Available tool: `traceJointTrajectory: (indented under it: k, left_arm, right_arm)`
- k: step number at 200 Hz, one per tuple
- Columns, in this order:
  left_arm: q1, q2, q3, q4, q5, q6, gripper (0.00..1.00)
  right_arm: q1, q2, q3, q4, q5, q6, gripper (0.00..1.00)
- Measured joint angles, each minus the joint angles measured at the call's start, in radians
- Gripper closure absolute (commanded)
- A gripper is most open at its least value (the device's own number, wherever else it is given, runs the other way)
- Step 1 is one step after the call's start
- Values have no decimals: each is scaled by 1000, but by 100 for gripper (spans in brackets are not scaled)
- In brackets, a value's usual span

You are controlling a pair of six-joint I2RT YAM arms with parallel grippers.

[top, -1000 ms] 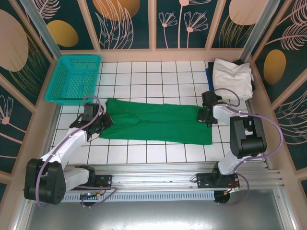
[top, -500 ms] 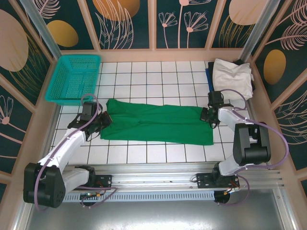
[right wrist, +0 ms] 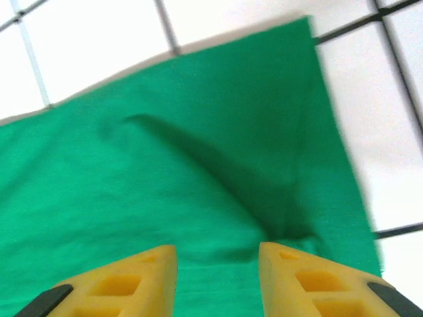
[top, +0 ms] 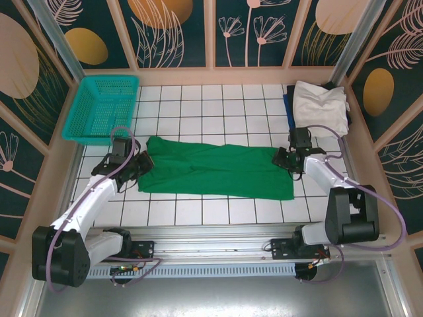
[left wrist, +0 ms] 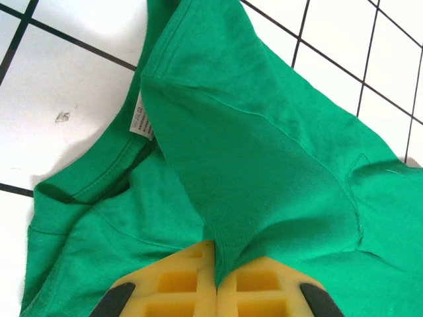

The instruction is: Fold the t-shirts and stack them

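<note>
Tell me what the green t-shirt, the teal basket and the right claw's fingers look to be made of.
Green t-shirt: soft matte knit cloth, likely cotton; it creases, with stitched seams and a ribbed collar. Teal basket: rigid plastic mesh, by its even grid of holes. Right claw: its fingers look like moulded matte yellow plastic, with square recesses; could be rubbery.

Both arms [top: 89, 201] are white with black joints, lilac cables [top: 124, 129] and yellow, hollow-celled fingers [left wrist: 173, 284].

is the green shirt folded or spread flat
Folded lengthwise: the green shirt lies as a narrow strip, a layer doubled over near its collar.
</note>
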Motion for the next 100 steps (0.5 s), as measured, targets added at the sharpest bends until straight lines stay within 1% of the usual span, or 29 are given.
traceJointTrajectory:
  k: [12,22,41,53,56,59,64,66,69,73,79,90,100]
  left_arm:
    - [0,0,15,-13,4,1,100]
    - [0,1,28,-23,8,1,100]
    - [0,3,49,-32,24,4,100]
    - [0,7,59,-37,32,5,100]
    - [0,8,60,-38,33,5,100]
    - [0,11,64,-40,36,6,100]
    - [0,15,69,-47,41,8,100]
    - [0,17,72,-48,43,9,100]
    - [0,21,77,-53,46,12,100]
    - [0,26,84,-60,48,13,100]
    - [0,33,95,-66,51,16,100]
    - [0,43,110,-74,58,23,100]
    - [0,42,110,-76,61,27,100]
  right_arm:
    - [24,7,-15,36,-34,13,65]
    - [47,18,-21,52,-50,26,65]
    - [130,32,-23,106,-72,58,62]
    - [243,33,-23,188,-93,80,60]
    - [253,33,-23,201,-100,85,60]
    - [303,35,-23,234,-106,89,59]
    - [325,35,-23,253,-113,92,58]
    - [362,37,-23,285,-123,95,58]
    - [380,39,-23,302,-132,96,57]
    - [440,49,-15,343,-137,98,56]
    - [473,61,-9,369,-146,100,56]
    - [563,117,38,408,-148,87,55]
    - [608,166,81,423,-143,74,55]
